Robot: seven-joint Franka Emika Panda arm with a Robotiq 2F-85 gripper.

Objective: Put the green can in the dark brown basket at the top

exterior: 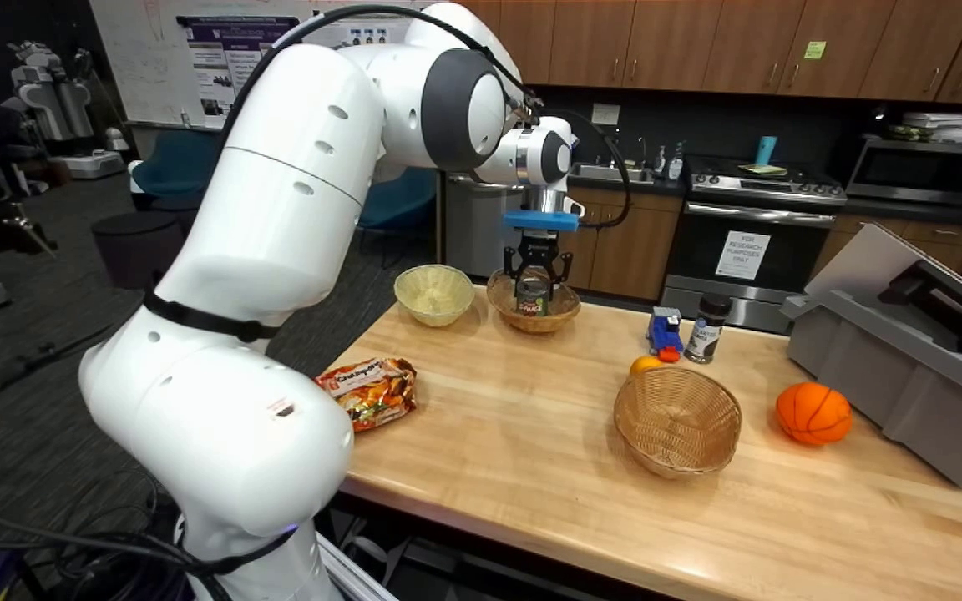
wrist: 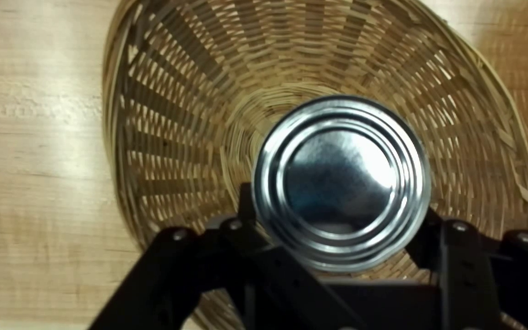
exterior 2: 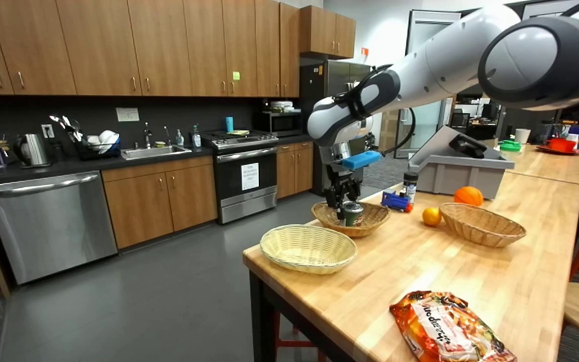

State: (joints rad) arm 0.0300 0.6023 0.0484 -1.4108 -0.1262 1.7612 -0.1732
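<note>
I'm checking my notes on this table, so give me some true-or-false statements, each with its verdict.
In the wrist view, the green can is between the jaws. True.
The can is in the yellow basket. False: seen from above, it lies within the rim of the brown basket.
The jar stands beside the blue toy. True.
The ball lies in the tan basket. False: it rests on the table beside the gray bin.
The food packet lies outside every basket. True.

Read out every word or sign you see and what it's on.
"FOR RESEARCH PURPOSES ONLY": white sign on the oven.
"Champon", last letter unclear: orange packet.
"SAUCE", apparently: green can.
Too small or blurred: jar label, purple poster, yellow note, paper behind the sink.
</note>
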